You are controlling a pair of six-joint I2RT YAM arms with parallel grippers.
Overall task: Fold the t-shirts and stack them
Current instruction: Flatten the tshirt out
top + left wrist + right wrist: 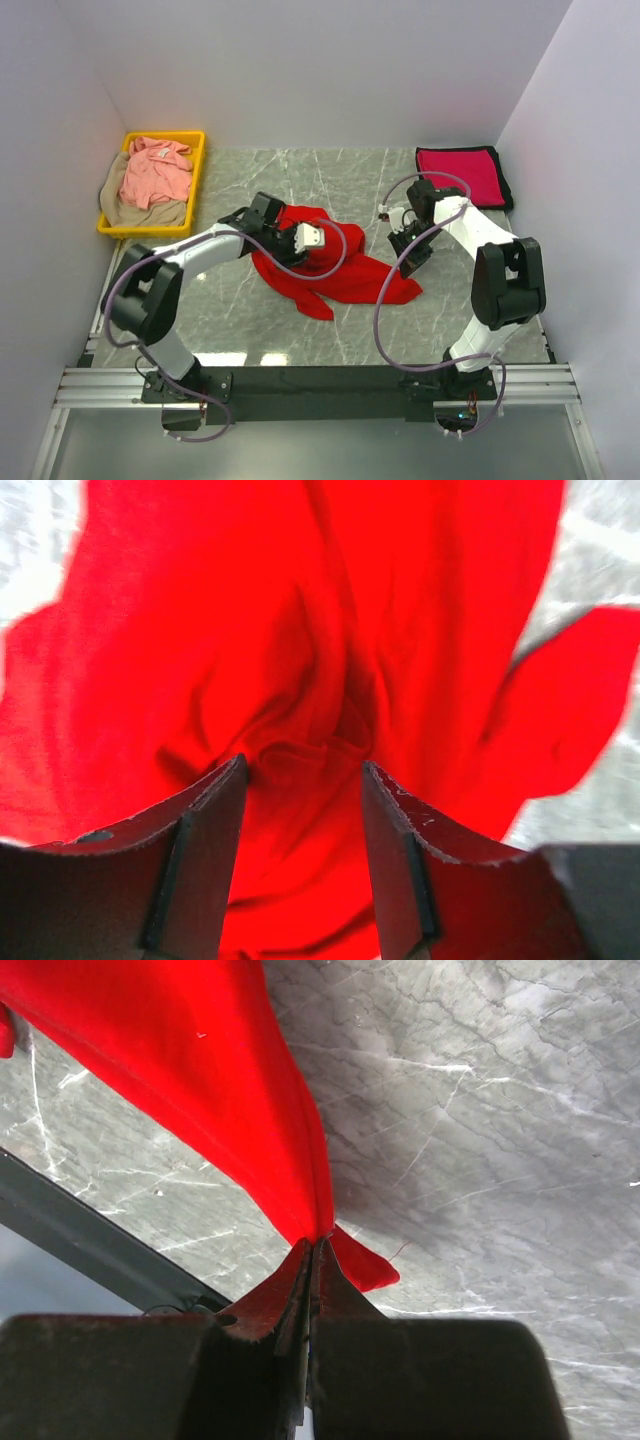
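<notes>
Grey marble-look worktop [260,330] with white veins, boxed in by plain white walls [320,70]. Yellow plastic bin [165,135] sits in the far left corner, a black mat [504,190] in the far right. Aluminium rail [105,388] along the near edge.

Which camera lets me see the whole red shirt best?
The top external view: the whole red t-shirt lies crumpled on the table between both arms. The left wrist view shows only bunched cloth between the fingers of the open left gripper; the right wrist view shows just a bit pinched in the shut right gripper.
</notes>
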